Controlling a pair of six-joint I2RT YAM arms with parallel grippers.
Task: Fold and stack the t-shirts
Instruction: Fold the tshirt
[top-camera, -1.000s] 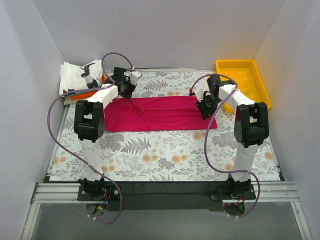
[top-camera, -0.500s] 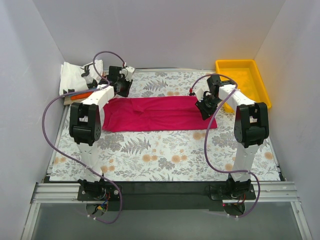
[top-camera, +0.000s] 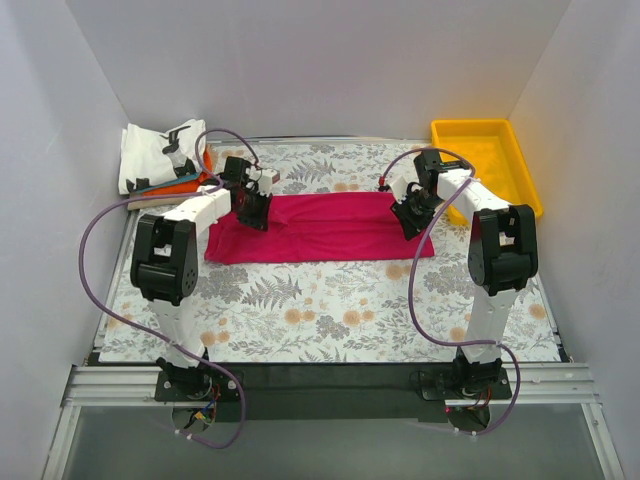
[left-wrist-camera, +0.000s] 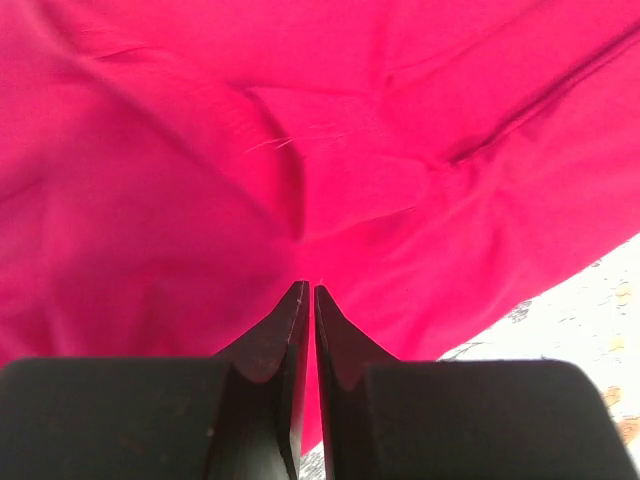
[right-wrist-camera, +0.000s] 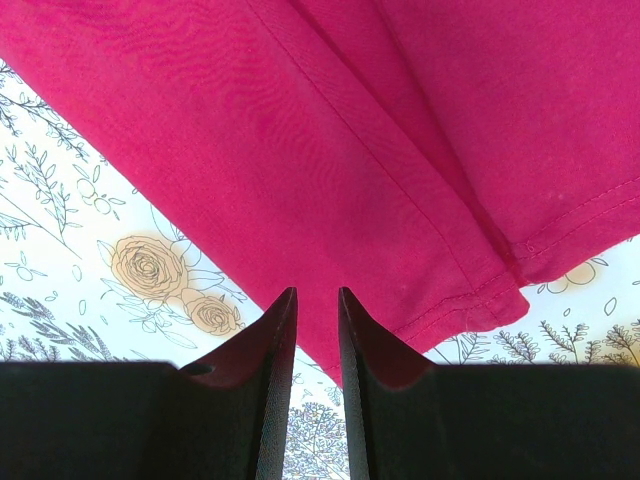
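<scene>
The magenta-red t-shirt (top-camera: 320, 228) lies folded into a long flat strip across the middle of the floral table. My left gripper (top-camera: 256, 214) is over the strip's left part. In the left wrist view it (left-wrist-camera: 307, 290) is shut and empty just above the wrinkled cloth (left-wrist-camera: 300, 130). My right gripper (top-camera: 408, 224) is over the strip's right end. In the right wrist view its fingers (right-wrist-camera: 317, 292) stand slightly apart and hold nothing, above the shirt's hemmed corner (right-wrist-camera: 400, 120). A folded stack sits at the back left: the white black-printed shirt (top-camera: 158, 150) on top, then orange (top-camera: 186, 184) and a sliver of light blue (top-camera: 150, 186).
A yellow plastic tray (top-camera: 487, 130) stands at the back right corner. White walls close in the table on three sides. The floral mat (top-camera: 320, 310) stretches bare in front of the shirt, toward the arm bases.
My left gripper has swung from the table's back left, behind the shirt, forward and down onto the shirt's left part. The right arm and the shirt's right part have not moved.
</scene>
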